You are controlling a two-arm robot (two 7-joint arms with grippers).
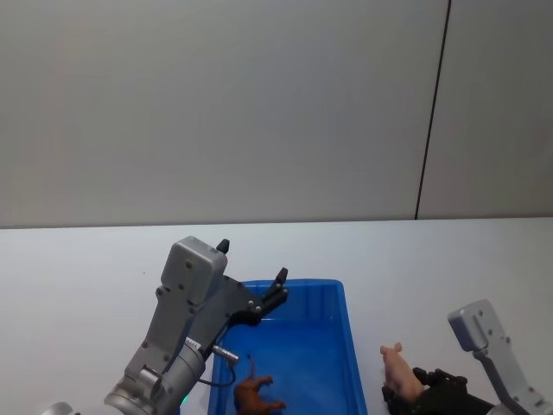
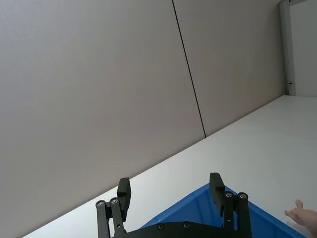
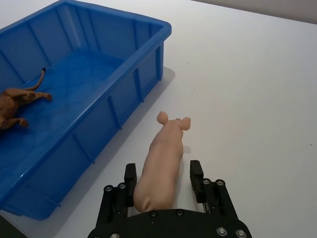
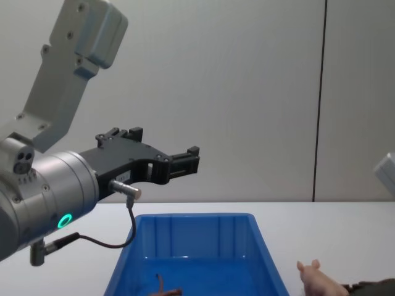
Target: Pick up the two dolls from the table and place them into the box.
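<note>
The pig (image 3: 163, 153) is lying on the table (image 3: 247, 99) just right of the box (image 3: 143, 74), long axis in line with the right gripper (image 3: 163, 168), whose 2 spread fingers are flanking its rump. The left gripper (image 2: 170, 181) is being held over the box, fingers wide.

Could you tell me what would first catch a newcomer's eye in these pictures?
A blue bin sits on the white table with a brown lion figurine lying inside. Right of it, a pale pink pig lies on the table inside the open right pincer, while the left pincer hangs open above the bin.
</note>
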